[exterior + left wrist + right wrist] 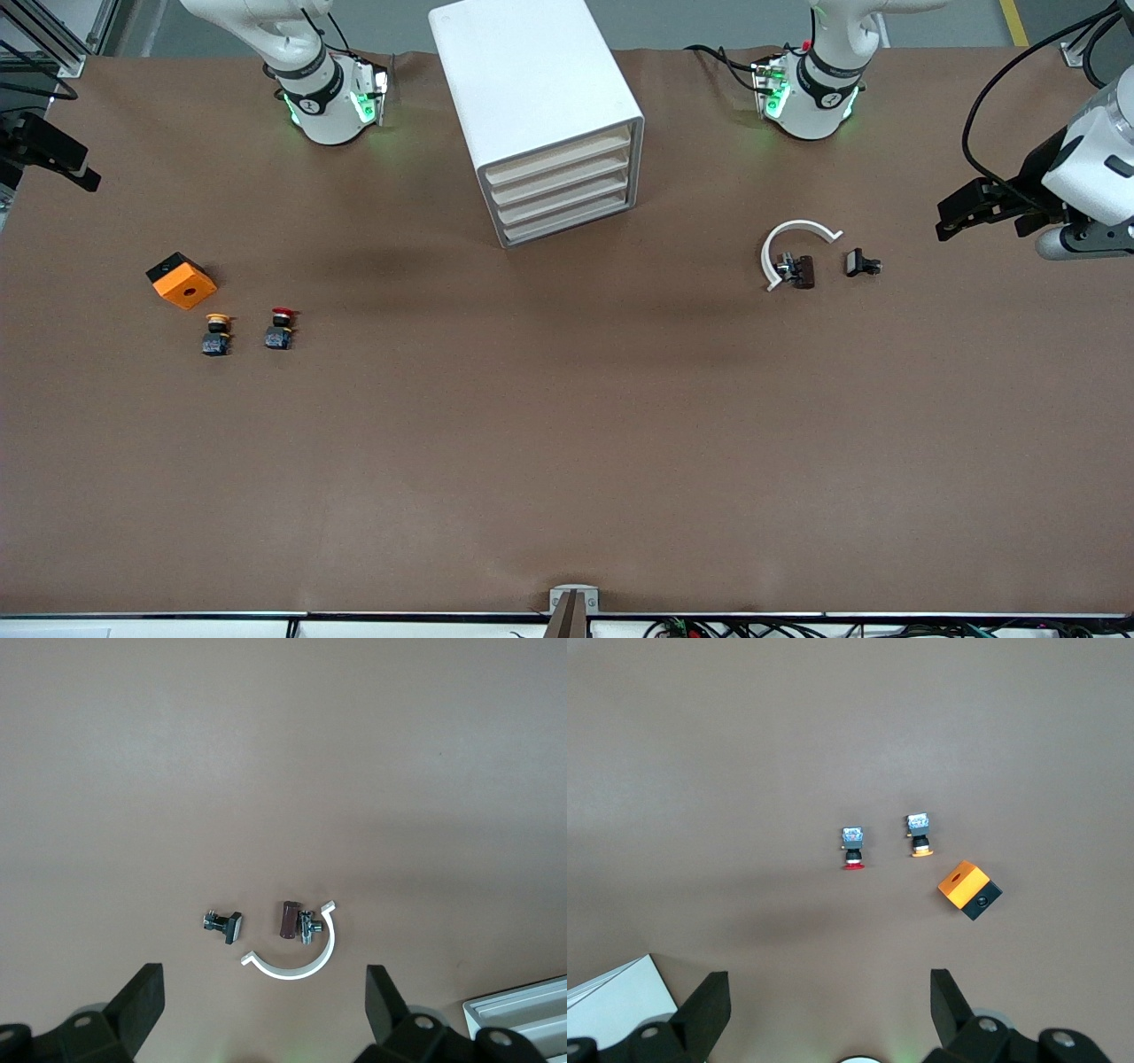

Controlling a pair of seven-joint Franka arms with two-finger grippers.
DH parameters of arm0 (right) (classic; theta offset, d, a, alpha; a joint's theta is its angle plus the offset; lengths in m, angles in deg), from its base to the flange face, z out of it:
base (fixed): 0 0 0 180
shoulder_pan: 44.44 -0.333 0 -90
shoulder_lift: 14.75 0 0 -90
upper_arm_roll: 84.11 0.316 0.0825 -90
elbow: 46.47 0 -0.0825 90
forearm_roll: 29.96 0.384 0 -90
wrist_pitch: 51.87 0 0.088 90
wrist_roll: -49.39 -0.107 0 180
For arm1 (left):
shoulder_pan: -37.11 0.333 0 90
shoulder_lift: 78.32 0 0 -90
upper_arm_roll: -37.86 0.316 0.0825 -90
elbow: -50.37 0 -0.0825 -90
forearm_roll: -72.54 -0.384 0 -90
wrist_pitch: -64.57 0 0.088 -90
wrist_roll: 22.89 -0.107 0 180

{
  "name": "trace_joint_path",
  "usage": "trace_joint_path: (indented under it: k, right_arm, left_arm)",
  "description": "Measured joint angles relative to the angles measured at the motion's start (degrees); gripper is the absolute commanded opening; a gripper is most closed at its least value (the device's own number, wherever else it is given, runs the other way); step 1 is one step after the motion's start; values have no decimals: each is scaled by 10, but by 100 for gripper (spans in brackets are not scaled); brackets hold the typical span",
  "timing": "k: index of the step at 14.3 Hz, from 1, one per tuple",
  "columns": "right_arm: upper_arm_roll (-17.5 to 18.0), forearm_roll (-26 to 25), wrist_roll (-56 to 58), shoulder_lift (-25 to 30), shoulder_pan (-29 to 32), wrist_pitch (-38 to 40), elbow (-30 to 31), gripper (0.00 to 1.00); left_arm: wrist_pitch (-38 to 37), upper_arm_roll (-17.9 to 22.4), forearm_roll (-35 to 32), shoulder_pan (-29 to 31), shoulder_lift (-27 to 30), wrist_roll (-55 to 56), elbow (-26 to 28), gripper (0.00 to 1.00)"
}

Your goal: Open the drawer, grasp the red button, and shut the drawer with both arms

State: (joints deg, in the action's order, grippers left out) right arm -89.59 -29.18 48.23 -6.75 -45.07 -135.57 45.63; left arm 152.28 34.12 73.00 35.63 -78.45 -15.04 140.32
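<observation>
The white cabinet [532, 80] stands at the robots' edge of the table, midway between the two bases. Its top drawer [560, 153] is shut, like the three below it. The red-capped button [281, 328] lies on the table toward the right arm's end, beside the yellow-capped twin [215, 334]. It also shows in the right wrist view [852, 849]. My right gripper [75, 173] is open and empty, high over that end of the table [828, 992]. My left gripper [961, 213] is open and empty, high over the left arm's end [264, 992].
An orange block [182, 280] lies beside the buttons, farther from the front camera. A white curved clip [791, 244], a brown part [802, 270] and a small black part [861, 263] lie toward the left arm's end. A cabinet corner shows in each wrist view [518, 1014] [611, 1001].
</observation>
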Motion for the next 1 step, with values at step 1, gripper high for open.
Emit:
trace_joint_path:
  k: [1]
  right_arm:
    - [0, 0, -6, 0, 0, 1, 0, 100]
  left_arm:
    - [0, 0, 0, 0, 0, 0, 0, 100]
